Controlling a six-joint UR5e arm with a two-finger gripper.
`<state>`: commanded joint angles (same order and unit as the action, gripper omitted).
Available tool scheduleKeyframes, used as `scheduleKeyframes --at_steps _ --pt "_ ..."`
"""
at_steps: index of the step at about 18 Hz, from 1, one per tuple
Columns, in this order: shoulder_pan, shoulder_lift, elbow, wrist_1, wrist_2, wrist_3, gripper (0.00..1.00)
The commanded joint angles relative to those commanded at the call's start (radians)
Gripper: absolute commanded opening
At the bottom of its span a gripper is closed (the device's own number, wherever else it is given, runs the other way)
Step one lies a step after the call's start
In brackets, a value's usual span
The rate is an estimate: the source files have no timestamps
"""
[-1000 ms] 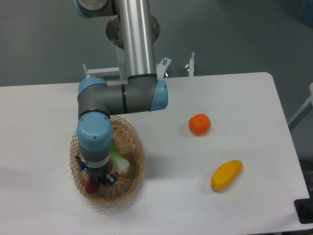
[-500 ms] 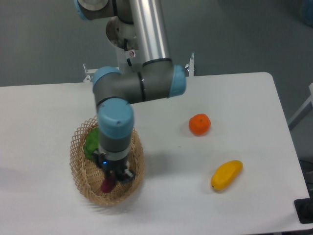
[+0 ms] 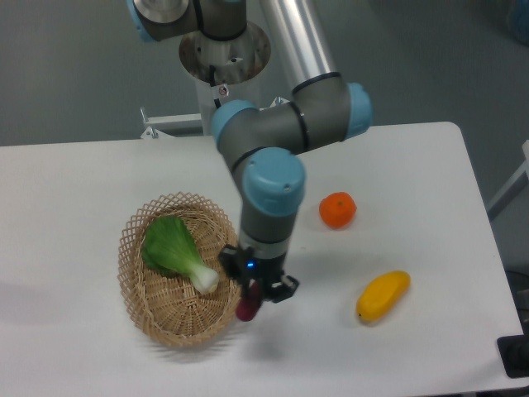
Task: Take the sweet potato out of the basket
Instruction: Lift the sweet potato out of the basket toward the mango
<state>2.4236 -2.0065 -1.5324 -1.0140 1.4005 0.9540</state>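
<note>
My gripper [image 3: 254, 296] hangs just past the right rim of the wicker basket [image 3: 157, 318], shut on the sweet potato [image 3: 247, 307]. The magenta tuber hangs upright from the fingers, its lower end showing below them, lifted clear of the basket. The arm's wrist hides the tuber's upper part.
A green-and-white bok choy [image 3: 175, 251] lies inside the basket. An orange fruit [image 3: 337, 210] sits on the white table [image 3: 74, 190] to the right of the arm. A yellow mango-shaped fruit [image 3: 383, 296] lies at the front right.
The gripper has carried the sweet potato up and rightward, from inside the basket to beyond its right rim. The bok choy is now fully uncovered.
</note>
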Motion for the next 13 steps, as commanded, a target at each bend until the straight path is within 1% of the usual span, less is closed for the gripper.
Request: scheduleKeyframes --at_steps 3,6,8,11,13 --pt "0.034 0.006 0.005 0.008 0.006 0.008 0.10" --pt "0.060 0.015 -0.002 0.000 0.058 0.090 0.11" --pt "0.078 0.015 -0.003 -0.005 0.093 0.107 0.11" --pt "0.110 0.015 0.000 -0.008 0.103 0.178 0.11" --pt "0.129 0.014 0.014 -0.014 0.112 0.209 0.12"
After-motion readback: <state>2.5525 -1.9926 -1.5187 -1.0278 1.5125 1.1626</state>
